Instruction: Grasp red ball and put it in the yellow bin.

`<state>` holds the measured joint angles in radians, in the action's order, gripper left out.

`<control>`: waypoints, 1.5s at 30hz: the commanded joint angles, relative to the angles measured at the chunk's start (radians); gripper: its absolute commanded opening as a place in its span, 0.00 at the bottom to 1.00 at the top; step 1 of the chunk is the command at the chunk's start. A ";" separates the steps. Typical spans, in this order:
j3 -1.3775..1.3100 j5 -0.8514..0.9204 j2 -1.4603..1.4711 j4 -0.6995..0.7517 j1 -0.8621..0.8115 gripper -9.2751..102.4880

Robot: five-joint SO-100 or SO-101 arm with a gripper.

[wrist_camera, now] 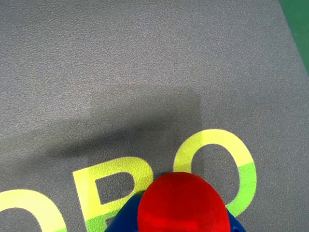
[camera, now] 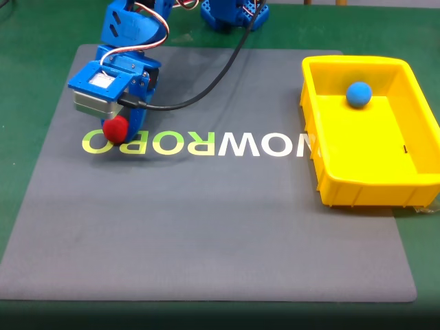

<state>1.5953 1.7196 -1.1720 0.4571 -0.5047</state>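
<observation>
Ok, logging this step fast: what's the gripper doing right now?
Gripper: shut on the red ball, over the mat lettering.

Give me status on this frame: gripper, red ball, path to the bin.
Gripper shut on red ball, far left on grey mat. Yellow bin at right, blue ball inside. Nothing between.

The blue arm (camera: pixel 130 27) reaches down at the left of the fixed view, wrist pitched downward. The gripper (camera: pixel 115 128) is closed on the red ball (wrist_camera: pixel 182 203), blue fingers (wrist_camera: pixel 123 223) flanking it.
</observation>
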 commanded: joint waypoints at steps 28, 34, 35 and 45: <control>-0.064 -0.359 -0.575 0.149 0.838 0.08; -0.098 -0.411 -0.502 0.143 0.983 0.08; -0.104 -0.419 -0.491 0.143 0.996 0.08; -0.150 -0.422 -0.448 0.150 0.991 0.08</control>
<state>1.5248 1.3023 -1.6076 0.6167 0.4909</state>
